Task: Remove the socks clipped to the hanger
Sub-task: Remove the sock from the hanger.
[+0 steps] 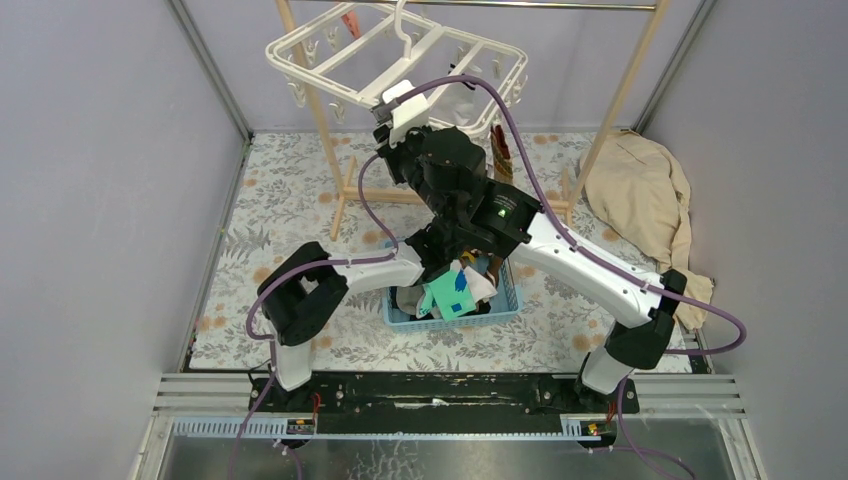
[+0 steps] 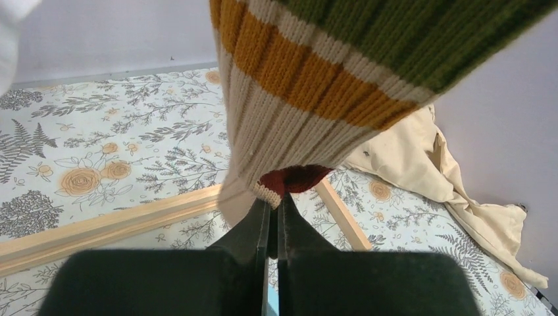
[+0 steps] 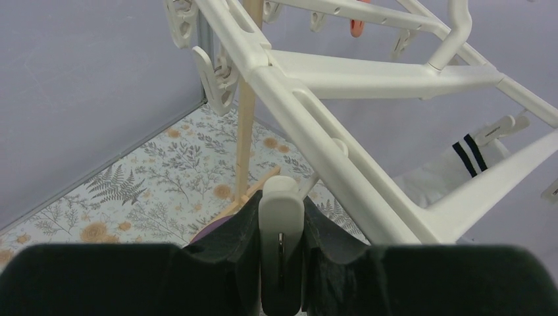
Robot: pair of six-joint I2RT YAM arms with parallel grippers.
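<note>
Grey walls (image 1: 120,150) close in a floor covered by a floral mat (image 1: 290,200), seen from above. You see a wooden rack (image 1: 325,130) at the back with the white hanger (image 1: 330,50) hanging from it, tilted. A striped sock (image 1: 501,152) dangles from the hanger's right side. A beige cloth (image 1: 640,190) lies heaped at the right. A blue basket (image 1: 455,321) sits between your two arms with loose socks (image 1: 452,292) inside. Your right arm (image 1: 580,260) crosses over the basket and hides most of the left wrist. Your right gripper (image 1: 398,108) reaches up to the hanger's near edge.

From the left wrist, the striped sock (image 2: 316,85) fills the upper frame: green, orange and cream bands with a dark red end. Behind it are the rack's base rails (image 2: 118,220) and the beige cloth (image 2: 454,191). Your left gripper (image 2: 273,201) has its fingers pressed flat together, tips touching the sock's lowest edge. Whether fabric is caught between them cannot be told.

From the right wrist, the hanger's bars (image 3: 342,164) run diagonally overhead, with a rack pole (image 3: 245,131) behind. A white sock (image 3: 454,168) with two dark stripes hangs at the right. A small orange-pink item (image 3: 356,26) is clipped further back, too small to identify. Your right gripper (image 3: 281,210) pinches one white clip (image 3: 281,263) of the hanger between its fingers.
</note>
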